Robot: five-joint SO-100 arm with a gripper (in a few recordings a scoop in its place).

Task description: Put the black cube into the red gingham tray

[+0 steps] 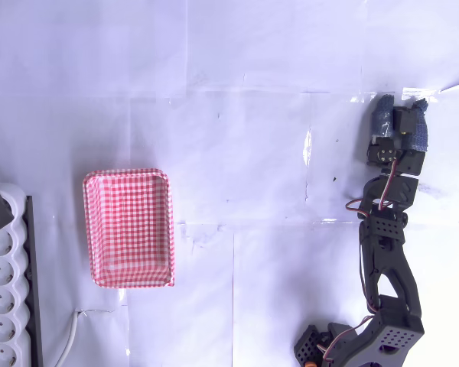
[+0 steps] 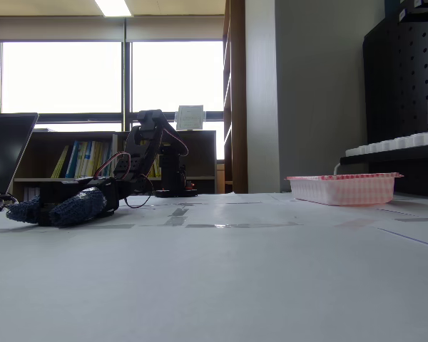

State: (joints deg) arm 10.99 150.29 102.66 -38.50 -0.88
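The black cube point(image 1: 403, 121) is a small dark block at the far right of the overhead view, sitting between two blue-wrapped fingers. My gripper point(image 1: 402, 107) is low over the white table, and both fingers touch the cube's sides, so it is shut on it. In the fixed view the gripper point(image 2: 36, 212) lies close to the table at the left, and its blue fingers hide the cube. The red gingham tray point(image 1: 128, 228) stands empty at the left of the overhead view, far from the gripper. The same tray point(image 2: 342, 188) is at the right of the fixed view.
A white power strip point(image 1: 4, 298) on a dark rail lies along the left edge, just beside the tray, with a white cable point(image 1: 70, 340) below it. The arm's base point(image 1: 367, 344) is at the bottom right. White paper covers the table between gripper and tray.
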